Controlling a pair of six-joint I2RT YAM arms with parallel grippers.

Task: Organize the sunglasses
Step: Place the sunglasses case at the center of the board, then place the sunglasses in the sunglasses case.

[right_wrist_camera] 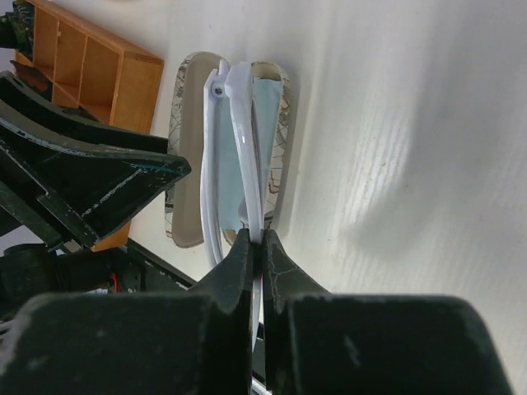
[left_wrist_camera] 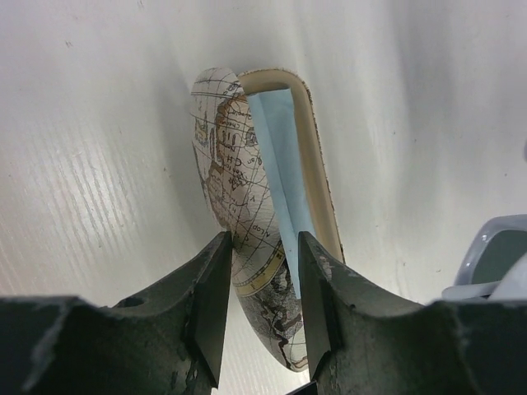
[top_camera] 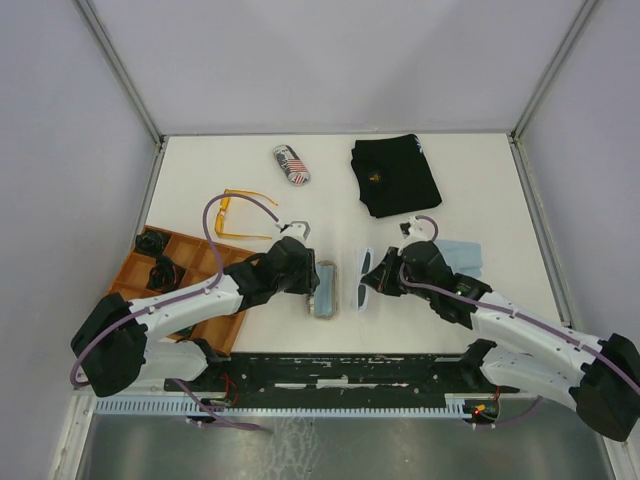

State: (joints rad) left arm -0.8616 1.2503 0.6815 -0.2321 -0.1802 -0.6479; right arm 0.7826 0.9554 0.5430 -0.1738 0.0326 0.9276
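Observation:
The white sunglasses (top_camera: 362,278) are folded and held by my right gripper (top_camera: 385,276), which is shut on their frame (right_wrist_camera: 239,123) beside and just above an open map-printed case (top_camera: 324,290). The case has a light blue cloth inside (right_wrist_camera: 222,164). My left gripper (left_wrist_camera: 262,247) straddles the case's raised lid (left_wrist_camera: 222,148), with its fingers part open. The white pair shows at the right edge of the left wrist view (left_wrist_camera: 494,255). The orange-amber sunglasses (top_camera: 245,215) lie unfolded on the table, beyond the left arm.
A flag-printed case (top_camera: 291,164) and a folded black cloth (top_camera: 395,175) lie at the back. A light blue cloth (top_camera: 462,255) lies beside the right arm. An orange compartment tray (top_camera: 190,270) holding dark items sits at the left.

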